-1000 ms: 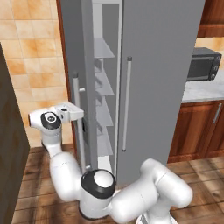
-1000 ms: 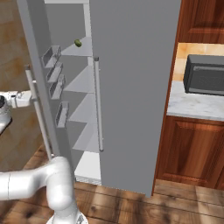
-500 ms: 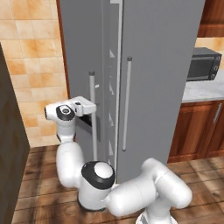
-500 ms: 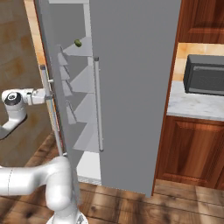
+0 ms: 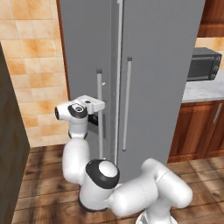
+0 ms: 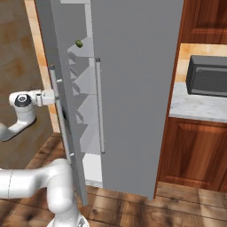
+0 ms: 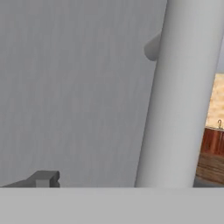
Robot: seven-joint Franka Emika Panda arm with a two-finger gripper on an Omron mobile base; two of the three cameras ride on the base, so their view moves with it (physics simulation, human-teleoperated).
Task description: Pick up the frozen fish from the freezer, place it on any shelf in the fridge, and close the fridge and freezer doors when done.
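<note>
The freezer door (image 5: 85, 57) stands almost shut in the left base view. In the right base view it is still ajar (image 6: 62, 75), and the pale freezer shelves (image 6: 86, 82) show in the gap. My gripper (image 5: 93, 119) is open and pressed against the door's outer face, right beside its vertical bar handle (image 5: 99, 113). In the hand view that handle (image 7: 183, 87) runs close on the right, with one fingertip (image 7: 43, 178) against the grey door panel. The fridge door (image 5: 162, 78) is shut. The frozen fish is hidden.
A small green item (image 6: 79, 43) sits on an upper freezer shelf. A microwave (image 5: 203, 63) stands on the counter (image 5: 201, 91) to the right, above wooden cabinets (image 5: 197, 131). A dark panel (image 5: 11, 153) rises at the left, and a tiled wall (image 5: 35, 65) lies behind the arm.
The freezer door has swung much nearer to shut, and my hand has moved with it towards the fridge. The gap showing the shelves has narrowed.
</note>
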